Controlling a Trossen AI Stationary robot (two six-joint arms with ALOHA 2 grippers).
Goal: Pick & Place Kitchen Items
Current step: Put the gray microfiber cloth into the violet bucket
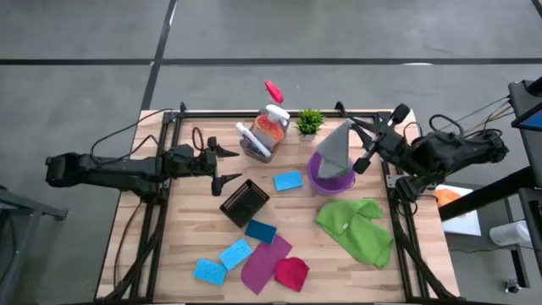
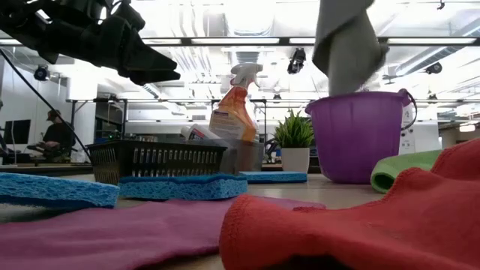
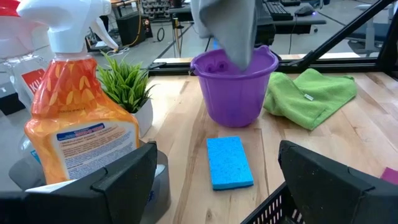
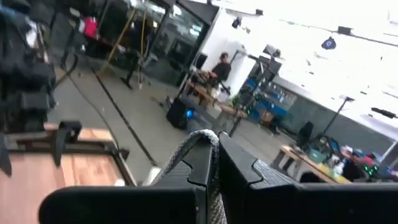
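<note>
My right gripper [image 1: 349,127] is shut on a grey cloth [image 1: 336,144] above the purple bucket [image 1: 331,180], into which the cloth's lower end hangs [image 3: 231,43]. My left gripper [image 1: 227,165] is open and empty above the table's left part, near the black basket [image 1: 244,202]. An orange spray bottle [image 1: 270,124] stands in a grey holder. Several blue sponges [image 1: 288,180] [image 1: 235,252], a green cloth [image 1: 356,224], a magenta cloth [image 1: 265,261] and a red cloth [image 1: 291,273] lie on the table. My right gripper pinches a bunched fold at the grey cloth's top [image 4: 200,138] between its two fingers, several layers together. The cloth hangs below the fingers, gathered and slack, and its lower end [image 2: 346,71] reaches down into the purple bucket's mouth.
A small green potted plant [image 1: 309,123] stands at the far edge beside the spray bottle. The red item [image 1: 273,91] is the spray head of a clear bottle beside the orange one. People show in the room behind [image 2: 56,135].
</note>
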